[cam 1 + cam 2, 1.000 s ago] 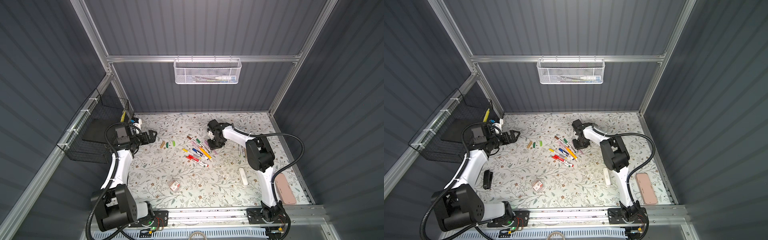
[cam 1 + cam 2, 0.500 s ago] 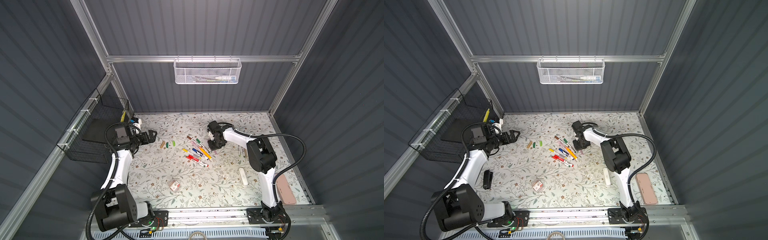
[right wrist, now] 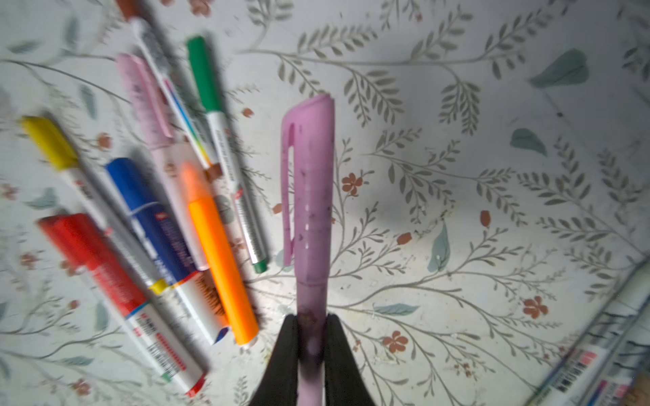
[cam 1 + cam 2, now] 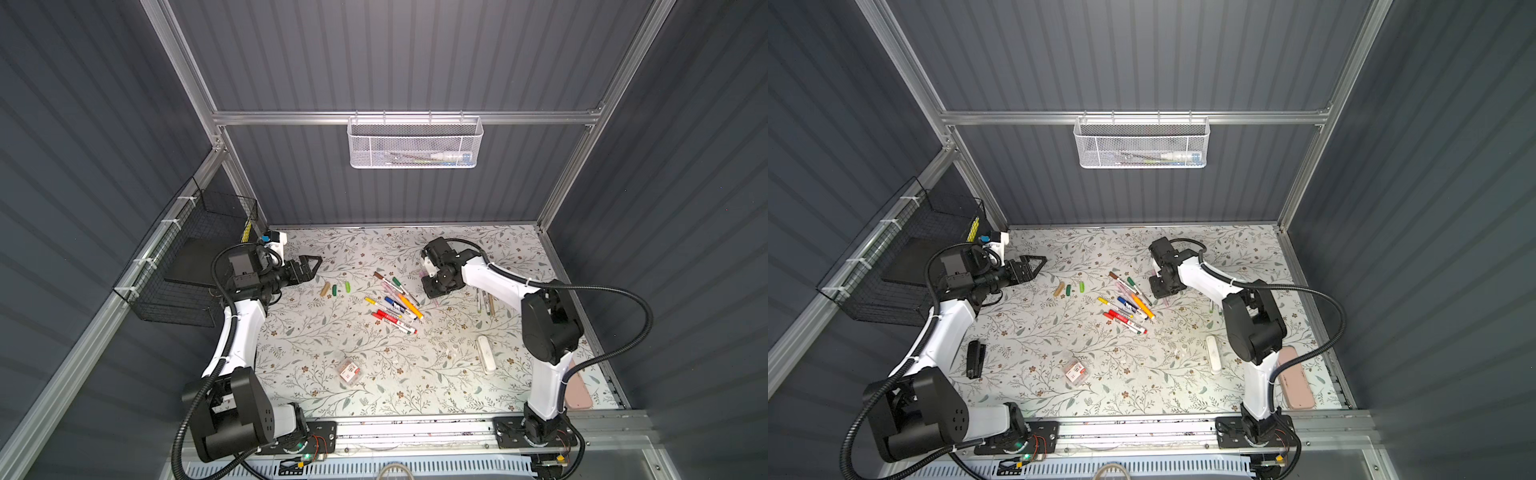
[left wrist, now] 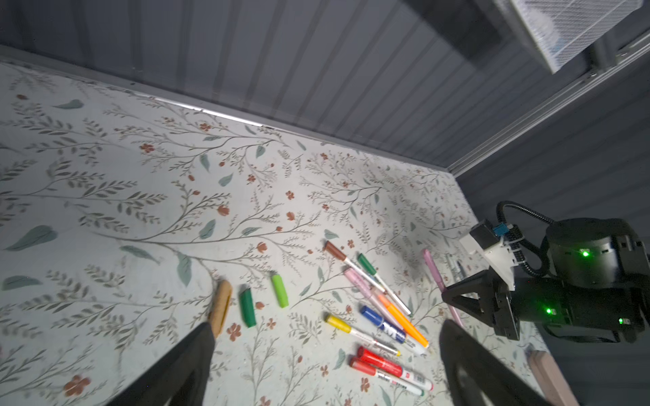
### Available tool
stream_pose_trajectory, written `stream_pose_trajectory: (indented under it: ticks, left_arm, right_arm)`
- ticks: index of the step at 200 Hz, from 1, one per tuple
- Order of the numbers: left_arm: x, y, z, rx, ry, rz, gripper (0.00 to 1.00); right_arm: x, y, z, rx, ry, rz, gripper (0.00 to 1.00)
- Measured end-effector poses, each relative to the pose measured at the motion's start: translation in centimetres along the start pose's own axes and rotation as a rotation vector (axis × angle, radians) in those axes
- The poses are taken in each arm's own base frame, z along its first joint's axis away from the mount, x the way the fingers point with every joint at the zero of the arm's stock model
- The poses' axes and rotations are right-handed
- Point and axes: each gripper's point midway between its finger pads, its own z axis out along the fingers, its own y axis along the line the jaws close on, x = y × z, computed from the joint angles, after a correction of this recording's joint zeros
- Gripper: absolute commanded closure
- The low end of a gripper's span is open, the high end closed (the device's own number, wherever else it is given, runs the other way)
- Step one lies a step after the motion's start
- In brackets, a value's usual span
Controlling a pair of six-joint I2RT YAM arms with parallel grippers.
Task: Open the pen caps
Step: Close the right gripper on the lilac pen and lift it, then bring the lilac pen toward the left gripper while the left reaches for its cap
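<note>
In the right wrist view my right gripper is shut on the barrel of a pink pen, whose pink cap is still on and points away over the floral table. In both top views this gripper sits just right of a cluster of capped pens. Three loose pen caps lie left of the cluster: tan, dark green and light green. My left gripper is open and holds nothing, hovering left of those caps.
A white oblong case and a pink case lie at the right. A few slim pens lie by the right arm. A small clear packet sits near the front. A black wire basket hangs at the left, and a black object lies beside the left arm.
My right gripper has closed onto the pink pen's barrel. The left arm has moved up a little, and the other things on the table have stayed in place.
</note>
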Motion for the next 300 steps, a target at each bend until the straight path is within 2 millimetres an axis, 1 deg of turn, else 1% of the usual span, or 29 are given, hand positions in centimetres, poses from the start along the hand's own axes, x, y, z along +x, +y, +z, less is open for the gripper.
stream_pose_trajectory:
  ticks: [22,40,58,71,92,112,131,151,180,200,223,235,257,268,300]
  left_arm:
    - [0.2,-0.8,0.5,0.087,-0.009,-0.064,0.03]
    - [0.2,-1.9,1.2,0.151,-0.003,-0.091,0.03]
    - [0.5,-3.6,1.9,0.214,0.009,-0.081,0.04]
    - [1.2,-5.3,2.6,0.268,0.035,-0.069,0.07]
    - [2.5,-7.1,3.5,0.317,0.077,-0.053,0.09]
    - [4.1,-8.1,4.2,0.344,0.117,-0.051,0.11]
    - [5.7,-8.7,5.0,0.364,0.16,-0.053,0.15]
    - [6.8,-9.4,5.7,0.383,0.19,-0.046,0.19]
    - [7.4,-9.6,6.2,0.394,0.203,-0.043,0.26]
    - [7.2,-9.5,6.5,0.394,0.195,-0.051,0.32]
    - [7.3,-9.3,7.0,0.388,0.198,-0.069,0.38]
    - [7.5,-9.6,7.2,0.394,0.203,-0.066,0.39]
    - [7.9,-10.1,7.4,0.405,0.214,-0.065,0.44]
    - [8.0,-10.3,7.4,0.407,0.215,-0.065,0.47]
    - [7.9,-10.5,7.6,0.412,0.215,-0.072,0.62]
  right_arm:
    - [-1.3,2.8,-2.9,-0.083,-0.104,0.01,1.0]
    - [-1.9,5.3,-4.2,-0.157,-0.163,0.021,1.0]
    - [-2.3,7.9,-4.7,-0.235,-0.207,0.031,1.0]
    - [-2.4,9.8,-4.8,-0.285,-0.224,0.034,1.0]
    - [-2.7,12.8,-5.5,-0.36,-0.255,0.03,1.0]
    - [-3.0,15.3,-6.2,-0.425,-0.285,0.023,1.0]
    - [-3.2,17.1,-6.3,-0.469,-0.292,0.019,1.0]
    - [-3.2,18.1,-5.8,-0.49,-0.288,0.023,1.0]
    - [-2.9,18.4,-5.2,-0.5,-0.271,0.04,1.0]
    - [-3.1,18.7,-5.5,-0.512,-0.278,0.045,1.0]
    - [-3.5,19.7,-6.0,-0.534,-0.285,0.042,1.0]
    - [-3.8,20.3,-6.3,-0.547,-0.292,0.036,1.0]
    - [-4.2,21.0,-6.3,-0.558,-0.298,0.028,1.0]
    - [-4.4,21.3,-6.1,-0.56,-0.296,0.025,1.0]
    - [-4.3,21.8,-5.6,-0.555,-0.282,0.019,1.0]
